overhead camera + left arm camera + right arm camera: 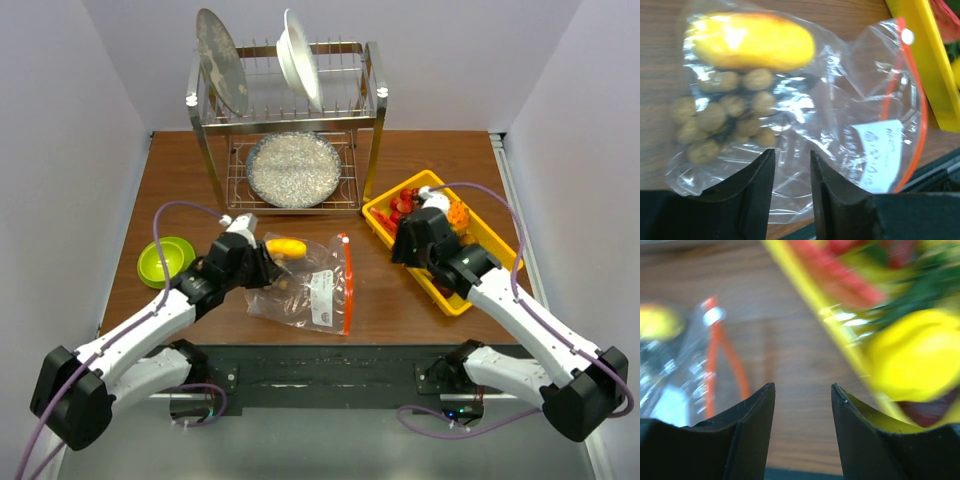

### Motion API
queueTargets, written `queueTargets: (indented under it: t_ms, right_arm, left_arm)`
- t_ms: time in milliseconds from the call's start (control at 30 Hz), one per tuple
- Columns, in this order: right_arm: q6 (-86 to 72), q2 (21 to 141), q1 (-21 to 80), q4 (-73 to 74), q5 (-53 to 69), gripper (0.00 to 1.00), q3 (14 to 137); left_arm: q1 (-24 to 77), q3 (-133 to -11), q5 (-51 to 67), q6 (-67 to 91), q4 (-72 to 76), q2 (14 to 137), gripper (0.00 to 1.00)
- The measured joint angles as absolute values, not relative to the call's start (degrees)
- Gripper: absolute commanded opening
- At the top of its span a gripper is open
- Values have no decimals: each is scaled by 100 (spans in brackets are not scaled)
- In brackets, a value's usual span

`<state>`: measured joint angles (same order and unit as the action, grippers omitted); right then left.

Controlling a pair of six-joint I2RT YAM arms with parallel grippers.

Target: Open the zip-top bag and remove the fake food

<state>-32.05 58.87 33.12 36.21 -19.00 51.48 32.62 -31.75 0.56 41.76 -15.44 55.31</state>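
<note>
The zip-top bag [315, 285] lies flat on the wooden table, its orange-red zipper strip [347, 280] on the right edge, parted into a loop in the left wrist view [912, 100]. Inside it are a yellow-orange mango [752, 42] and a cluster of brown balls [722, 115]; a white label [880, 155] sits near the zipper. My left gripper [265, 268] hovers at the bag's closed left end, jaws a little apart over the plastic [792, 155]. My right gripper [400, 250] is open and empty over bare wood [803, 390] between the bag and a yellow tray [455, 305].
The yellow tray's rim [840, 335] holds red pieces [403, 205] and a yellow pepper [915, 360]. A metal dish rack [290, 110] with two speckled plates and a white bowl [300, 60] stands at the back. A green bowl [165, 260] sits at the left.
</note>
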Motion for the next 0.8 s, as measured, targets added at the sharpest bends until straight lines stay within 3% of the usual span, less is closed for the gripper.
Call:
queueTargets:
  t_ms: [133, 367, 800]
  right_arm:
    - [-3704, 5975, 3717, 2823, -1072, 47, 4589]
    - [-4661, 6121, 3721, 1400, -110, 43, 3387]
    - [-6007, 7240, 3723, -1457, 978, 41, 2541]
  left_arm:
    - [3927, -3719, -200, 4058, -1555, 5883, 48]
    - [4418, -4268, -637, 3826, -1577, 6313, 49]
    - [3815, -4268, -1472, 3824, -1575, 6912, 36]
